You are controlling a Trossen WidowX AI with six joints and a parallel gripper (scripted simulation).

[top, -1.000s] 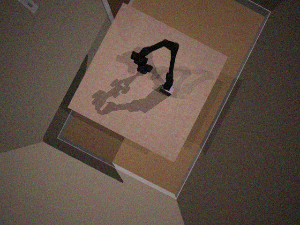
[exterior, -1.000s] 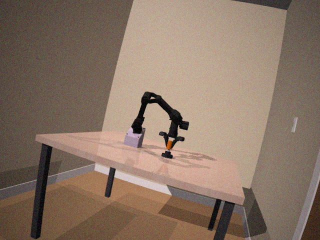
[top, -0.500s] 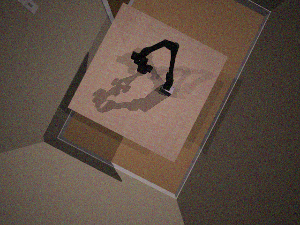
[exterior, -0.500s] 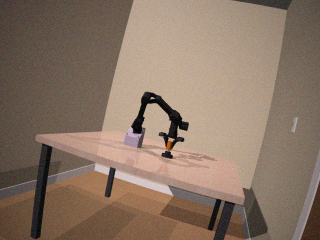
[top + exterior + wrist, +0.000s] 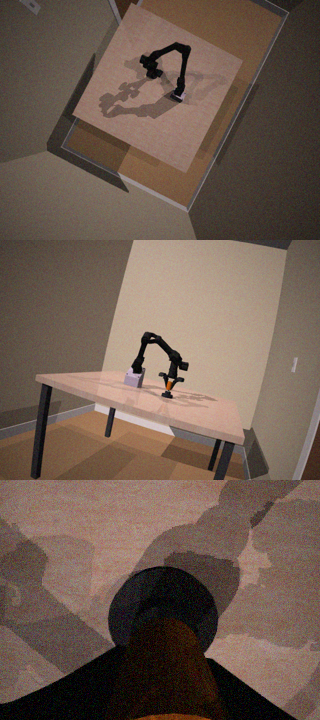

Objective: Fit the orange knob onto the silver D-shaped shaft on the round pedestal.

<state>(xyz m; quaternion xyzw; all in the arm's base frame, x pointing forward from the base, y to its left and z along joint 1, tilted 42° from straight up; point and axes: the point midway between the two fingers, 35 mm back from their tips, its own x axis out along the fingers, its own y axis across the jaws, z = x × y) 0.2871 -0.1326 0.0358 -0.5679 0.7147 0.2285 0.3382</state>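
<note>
from where i stand, the gripper (image 5: 168, 387) is clenched on the orange knob (image 5: 169, 385) (image 5: 167, 675), which hangs over the pedestal (image 5: 167, 395) (image 5: 122, 615). the arm (image 5: 182, 62) (image 5: 165, 345) reaches from its base (image 5: 184, 96) (image 5: 133, 380); seen from above, the arm's far end lies toward ten o'clock of that base. in the wrist view the pedestal peeks out at twelve o'clock of the knob.

so the picking up is done, and so, i'd say, is most of the carrying over. left to do, as i judge it: matching the flat sides, pushing down, letting go. the knob isn't seated; a small gap shows beneath it. i can't see the hole or its flat. i can't read any brand, label or writing.
</note>
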